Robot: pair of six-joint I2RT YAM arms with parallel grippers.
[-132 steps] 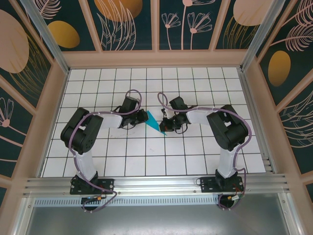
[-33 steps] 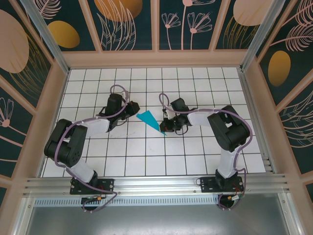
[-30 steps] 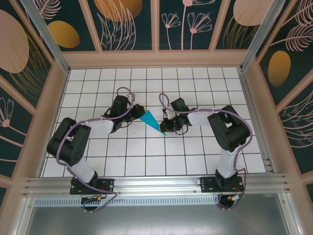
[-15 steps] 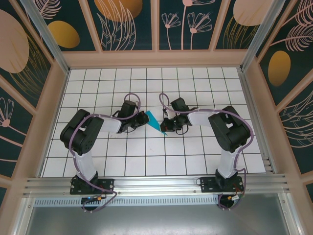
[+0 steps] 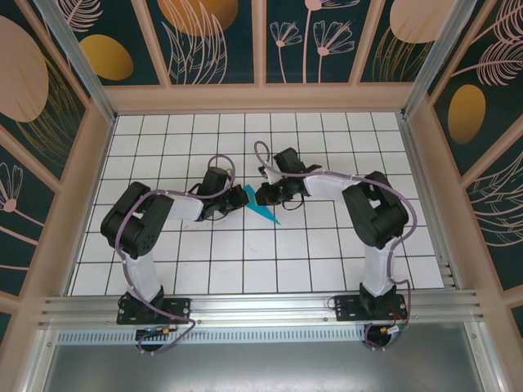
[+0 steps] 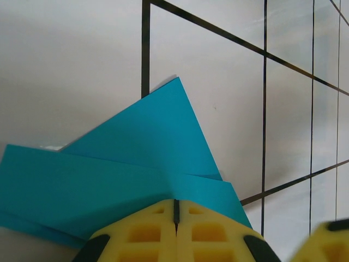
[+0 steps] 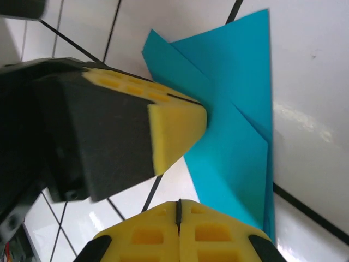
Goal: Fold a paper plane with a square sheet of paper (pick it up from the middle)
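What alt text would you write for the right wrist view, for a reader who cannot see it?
A folded, layered sheet of teal-blue paper lies on a white table with black grid lines. The right gripper, yellow fingers shut, sits at the paper's lower edge, and the left gripper meets its left side with a yellow tip.

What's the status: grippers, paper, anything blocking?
Left gripper shut, tips over folded teal-blue paper sheet. Right gripper shut at its edge. Grippers crowd each other over it.
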